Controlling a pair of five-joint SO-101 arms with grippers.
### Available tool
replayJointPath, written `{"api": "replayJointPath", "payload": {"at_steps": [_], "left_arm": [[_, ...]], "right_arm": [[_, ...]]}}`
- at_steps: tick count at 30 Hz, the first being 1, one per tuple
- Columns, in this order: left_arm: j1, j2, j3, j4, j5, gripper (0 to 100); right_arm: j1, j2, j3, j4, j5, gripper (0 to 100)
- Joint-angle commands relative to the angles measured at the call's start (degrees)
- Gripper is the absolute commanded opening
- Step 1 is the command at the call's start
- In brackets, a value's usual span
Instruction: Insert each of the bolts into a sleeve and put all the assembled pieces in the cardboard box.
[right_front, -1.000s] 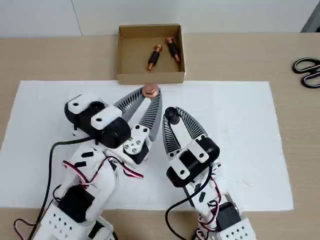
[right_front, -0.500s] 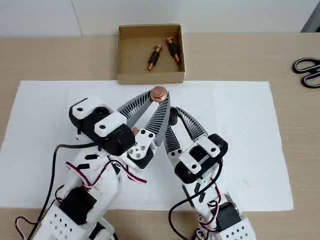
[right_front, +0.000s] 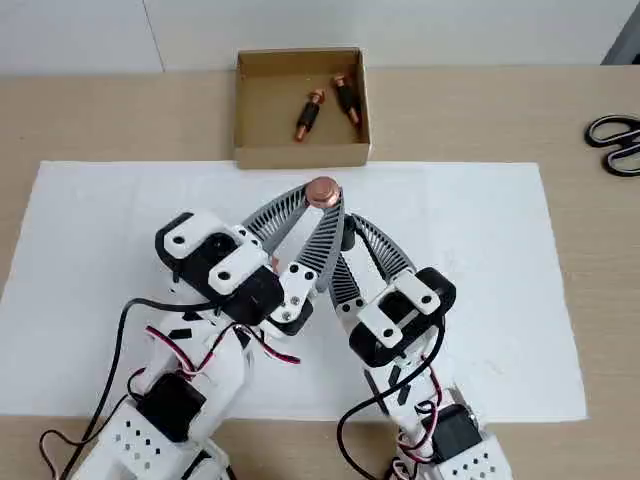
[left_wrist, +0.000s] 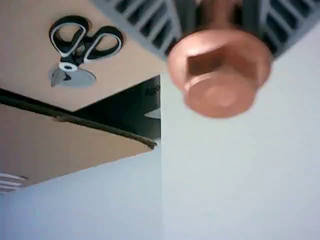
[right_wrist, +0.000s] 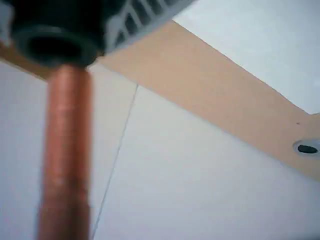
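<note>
Near the cardboard box (right_front: 300, 156), the left pincer (right_front: 322, 203) grips a copper bolt (right_front: 322, 191), head up, its shank slanting down to the mouth of the black sleeve (right_front: 347, 236) clamped in the right pincer (right_front: 346, 241).

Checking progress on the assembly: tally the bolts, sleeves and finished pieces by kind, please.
Assembled pieces in the cardboard box: 2
Held bolt: 1
Held sleeve: 1
Bolt on the white paper: 1
Total: 5
</note>
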Motion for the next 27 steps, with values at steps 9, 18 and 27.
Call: {"api": "replayJointPath", "payload": {"at_steps": [9,18,27], "left_arm": [[0.4,-1.0,0.3,-1.8,-0.2,1],[0.4,-1.0,0.3,-1.6,-0.2,1],[0.0,-1.5,0.0,5.3,-0.4,1]], "right_arm": [[0.3,-0.9,0.4,-1.0,-0.5,0.4],[-2.9,-0.8,0.4,-1.0,-0.4,0.4],[-1.3,-0.8,0.4,-1.1,-0.4,0.4]]}}
